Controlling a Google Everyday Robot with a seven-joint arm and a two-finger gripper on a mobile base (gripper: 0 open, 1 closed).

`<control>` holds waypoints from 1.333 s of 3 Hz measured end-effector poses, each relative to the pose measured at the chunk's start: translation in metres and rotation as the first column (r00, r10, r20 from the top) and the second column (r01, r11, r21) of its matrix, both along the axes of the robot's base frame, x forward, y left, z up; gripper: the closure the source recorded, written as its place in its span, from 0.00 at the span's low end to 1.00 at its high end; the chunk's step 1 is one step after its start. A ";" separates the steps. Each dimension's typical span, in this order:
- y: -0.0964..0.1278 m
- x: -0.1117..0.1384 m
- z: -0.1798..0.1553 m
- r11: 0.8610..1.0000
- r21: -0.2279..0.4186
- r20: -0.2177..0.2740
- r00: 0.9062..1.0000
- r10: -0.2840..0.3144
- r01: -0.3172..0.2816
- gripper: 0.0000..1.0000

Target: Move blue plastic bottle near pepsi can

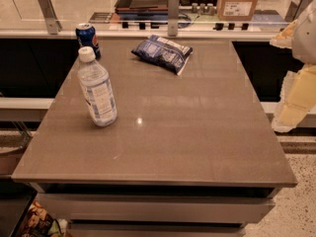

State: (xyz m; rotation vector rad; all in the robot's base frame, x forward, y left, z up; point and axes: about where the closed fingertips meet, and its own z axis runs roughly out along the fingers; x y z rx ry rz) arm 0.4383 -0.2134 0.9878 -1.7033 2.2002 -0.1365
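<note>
A blue plastic bottle (97, 90) stands left on the table (197, 132), the pepsi can (88, 39) just behind it. The gripper (289, 107) hangs beyond the right edge; it is open and empty.

We see the blue plastic bottle (97, 90) standing on the table (187, 132) near its left edge, with the pepsi can (88, 39) behind it at the far left corner, close but apart. The dark blue snack bag (162, 52) lies near the far edge. Our gripper (291, 110) hangs beyond the right edge, well apart from all three.
</note>
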 end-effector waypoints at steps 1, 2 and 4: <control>0.000 0.000 0.000 1.000 0.000 0.000 1.000 0.000 0.000 0.00; 0.015 0.001 0.003 0.997 0.057 0.021 0.998 0.053 -0.055 0.00; 0.107 0.009 0.004 0.944 0.270 0.123 0.979 0.161 -0.189 0.00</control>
